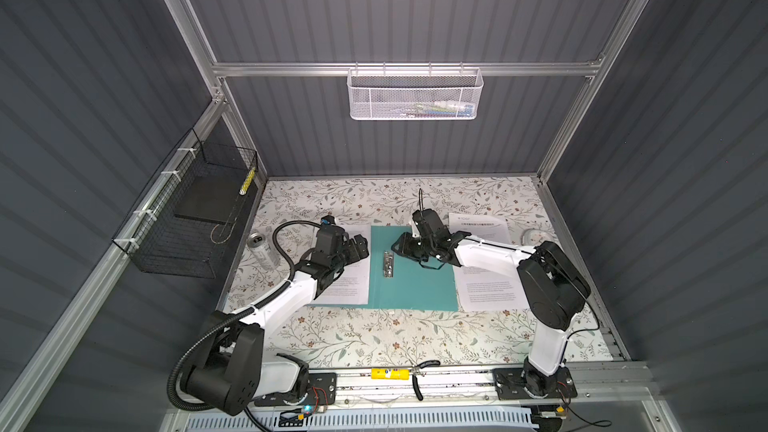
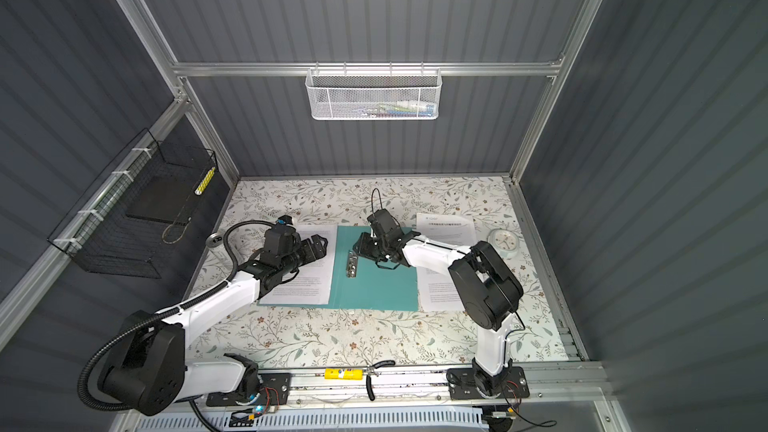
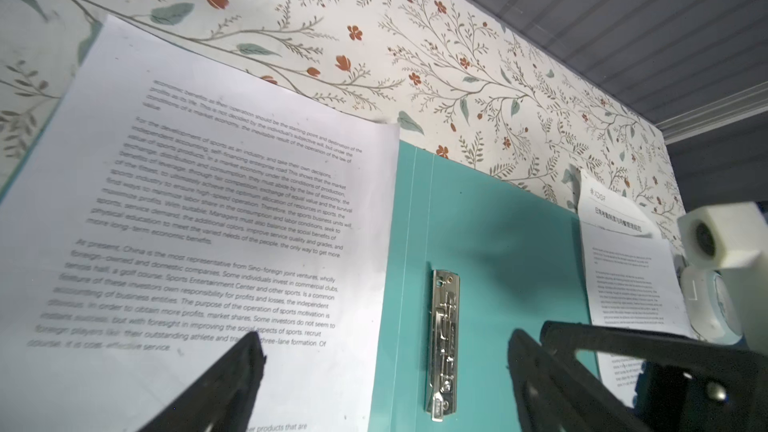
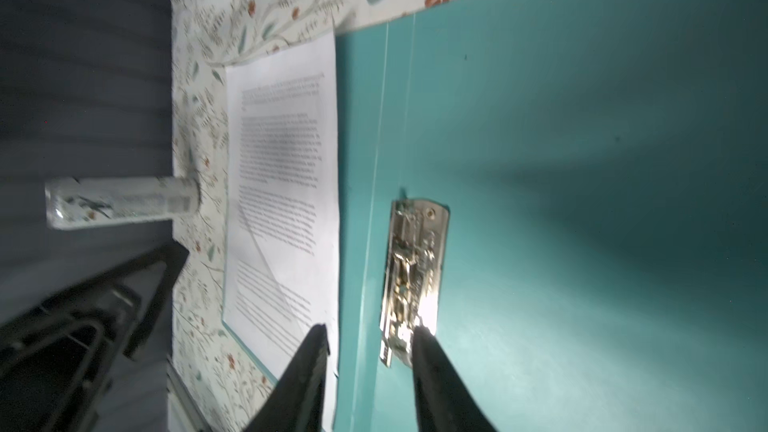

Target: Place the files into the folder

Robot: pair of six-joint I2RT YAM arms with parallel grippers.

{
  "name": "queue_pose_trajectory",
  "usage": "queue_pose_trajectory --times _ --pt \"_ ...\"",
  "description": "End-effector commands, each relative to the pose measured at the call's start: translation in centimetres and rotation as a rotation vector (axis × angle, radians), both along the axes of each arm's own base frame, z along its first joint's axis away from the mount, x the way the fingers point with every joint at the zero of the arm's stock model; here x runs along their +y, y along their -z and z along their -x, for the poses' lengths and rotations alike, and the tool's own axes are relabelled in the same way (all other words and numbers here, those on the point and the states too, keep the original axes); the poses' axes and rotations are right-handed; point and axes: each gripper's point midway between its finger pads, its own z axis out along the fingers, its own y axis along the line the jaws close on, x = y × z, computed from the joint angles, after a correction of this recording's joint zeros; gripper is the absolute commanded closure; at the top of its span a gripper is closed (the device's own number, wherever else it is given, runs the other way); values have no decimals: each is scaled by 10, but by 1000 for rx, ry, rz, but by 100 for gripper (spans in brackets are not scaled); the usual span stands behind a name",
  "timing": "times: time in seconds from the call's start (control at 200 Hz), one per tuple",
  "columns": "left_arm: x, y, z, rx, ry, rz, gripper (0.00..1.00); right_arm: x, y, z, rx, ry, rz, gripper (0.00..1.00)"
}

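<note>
Nearest the front edge, the floral table [image 1: 374, 338] is lying bare. Just beyond it the folder [image 1: 415, 288] is lying opened flat. One of the files, the left sheet [image 1: 353, 284], is resting on the folder's left cover. The right sheets [image 1: 486, 290] are sitting on the table just beside its right edge, partly under the right arm.

The left gripper [image 1: 360, 248] is hovering over the left sheet with its jaws spread wide and nothing between them. The right gripper [image 4: 370, 330] is reaching across the right cover, its jaws partly apart and holding nothing. One fingertip is sitting at the end of the metal clip [image 4: 415, 268], though whether it is touching I cannot tell.

The clip is looking flat against the cover, so any sheet pushed toward it is likely to ride over it or buckle instead of going under. The folder is thin, so a push on the clip is risking a slide that carries the left sheet askew. Flat paper gives the jaws little to pinch, and a scraping finger is likely to crease it. The right arm, pulling back low, is liable to drag the sheets under it.

Farther off, a can [image 1: 262, 249] is standing close to the left arm's cable and could be tipped by a swing. A small clock [image 2: 503, 241] is lying beyond the right sheets
</note>
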Motion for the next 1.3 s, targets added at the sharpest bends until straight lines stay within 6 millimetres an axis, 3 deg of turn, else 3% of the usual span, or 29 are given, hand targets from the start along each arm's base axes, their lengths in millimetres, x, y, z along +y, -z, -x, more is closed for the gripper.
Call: queue_pose_trajectory --times 0.0,0.195,0.505,0.891,1.296 --pt "-12 -3 -2 -12 57 49 10 -8 3 19 10 -93 63 68" --pt "-14 16 4 35 81 44 16 6 15 26 65 -156 39 75" --pt "-8 44 23 82 78 34 18 27 24 40 99 -233 40 73" --pt "-13 71 15 112 76 42 23 30 39 43 133 -227 46 73" --pt "3 85 37 166 51 -6 25 28 39 47 137 -225 49 73"
